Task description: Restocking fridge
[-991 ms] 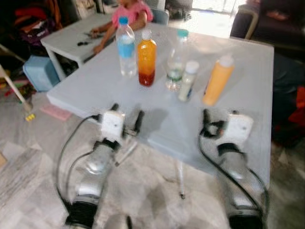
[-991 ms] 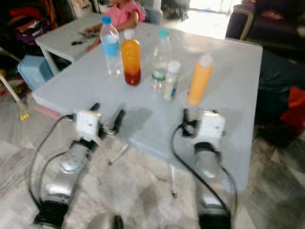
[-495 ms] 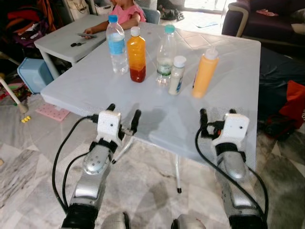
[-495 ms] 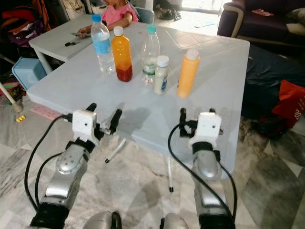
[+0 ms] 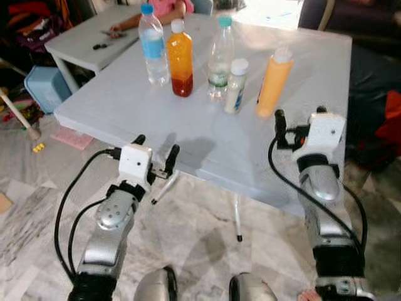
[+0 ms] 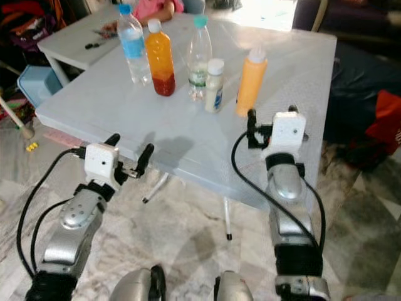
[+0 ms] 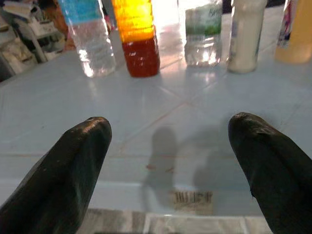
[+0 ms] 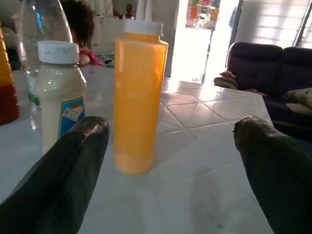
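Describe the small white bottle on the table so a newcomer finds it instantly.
On the pale grey square table, five bottles stand in a loose row at the far side. The small cream-white bottle with a white cap is fourth from the robot's left, between the clear green-labelled bottle and the tall opaque orange bottle. It is the shortest, with a blue label.

1. My left gripper (image 5: 155,149) hung fingers apart at the near edge of the white table (image 5: 113,106); bare tabletop lay ahead of it up to the bottle row.
2. Bottles stood close together: water bottle (image 5: 153,45), orange-red juice bottle (image 5: 180,59), clear bottle (image 5: 219,59) and small white bottle (image 5: 235,86) almost touching, gaps tight.
3. My right gripper (image 5: 299,117) sat fingers apart just before the orange squeeze bottle (image 5: 273,74); open tabletop beyond it on the right side.
4. A person (image 5: 168,7) sat behind the far corner.
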### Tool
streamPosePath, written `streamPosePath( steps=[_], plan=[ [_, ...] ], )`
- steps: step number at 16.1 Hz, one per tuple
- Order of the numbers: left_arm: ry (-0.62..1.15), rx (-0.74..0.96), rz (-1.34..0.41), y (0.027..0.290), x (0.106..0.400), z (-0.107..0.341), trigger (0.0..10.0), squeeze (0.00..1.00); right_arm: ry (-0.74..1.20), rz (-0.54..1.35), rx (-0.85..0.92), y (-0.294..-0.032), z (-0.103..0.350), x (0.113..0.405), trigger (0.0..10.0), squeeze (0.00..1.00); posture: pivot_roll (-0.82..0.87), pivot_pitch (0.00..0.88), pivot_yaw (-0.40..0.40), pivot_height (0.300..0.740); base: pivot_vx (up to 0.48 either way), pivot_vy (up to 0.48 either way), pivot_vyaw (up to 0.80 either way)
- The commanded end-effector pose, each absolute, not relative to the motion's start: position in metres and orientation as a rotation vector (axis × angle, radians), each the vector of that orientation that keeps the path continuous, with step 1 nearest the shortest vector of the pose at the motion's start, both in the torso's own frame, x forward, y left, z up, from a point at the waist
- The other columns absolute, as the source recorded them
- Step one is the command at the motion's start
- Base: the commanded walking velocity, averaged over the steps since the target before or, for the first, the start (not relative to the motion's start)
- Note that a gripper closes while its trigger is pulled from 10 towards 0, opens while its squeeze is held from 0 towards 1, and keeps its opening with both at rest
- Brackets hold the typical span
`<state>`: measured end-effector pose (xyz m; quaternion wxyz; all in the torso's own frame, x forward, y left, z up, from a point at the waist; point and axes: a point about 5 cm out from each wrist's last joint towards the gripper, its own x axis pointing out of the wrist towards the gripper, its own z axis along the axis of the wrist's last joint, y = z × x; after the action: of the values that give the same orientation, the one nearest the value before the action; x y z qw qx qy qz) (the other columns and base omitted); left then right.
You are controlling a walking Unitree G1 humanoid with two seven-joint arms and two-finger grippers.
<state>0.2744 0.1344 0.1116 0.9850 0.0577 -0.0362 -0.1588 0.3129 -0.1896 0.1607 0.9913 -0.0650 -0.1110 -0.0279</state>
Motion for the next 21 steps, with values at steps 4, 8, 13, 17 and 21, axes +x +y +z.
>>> streamPosePath(
  steps=[4,8,13,17,21],
  plan=[
    [-0.041,0.163,-0.346,0.144,0.264,0.117,10.0,0.00,-0.259,-0.025,-0.129,-0.192,0.185,0.332,10.0,0.00,0.02,0.224,0.117,0.740,0.000,0.000,0.00],
    [-0.029,0.178,-0.346,0.147,0.262,0.120,10.0,0.00,-0.280,0.009,-0.143,-0.186,0.196,0.340,10.0,0.00,0.03,0.227,0.118,0.740,0.000,0.000,0.00],
    [-0.026,0.179,-0.351,0.146,0.264,0.122,10.0,0.00,-0.318,0.056,-0.164,-0.183,0.206,0.345,10.0,0.00,0.03,0.223,0.119,0.740,0.000,0.000,0.00],
    [-0.020,0.178,-0.356,0.146,0.264,0.122,10.0,0.00,-0.360,0.045,-0.200,-0.186,0.222,0.354,10.0,1.00,0.04,0.220,0.110,0.740,0.000,0.000,0.00],
    [-0.022,0.172,-0.358,0.143,0.264,0.122,10.0,0.00,-0.393,0.058,-0.197,-0.185,0.235,0.364,10.0,0.00,0.04,0.218,0.105,0.740,0.000,0.000,0.00]
  ],
)
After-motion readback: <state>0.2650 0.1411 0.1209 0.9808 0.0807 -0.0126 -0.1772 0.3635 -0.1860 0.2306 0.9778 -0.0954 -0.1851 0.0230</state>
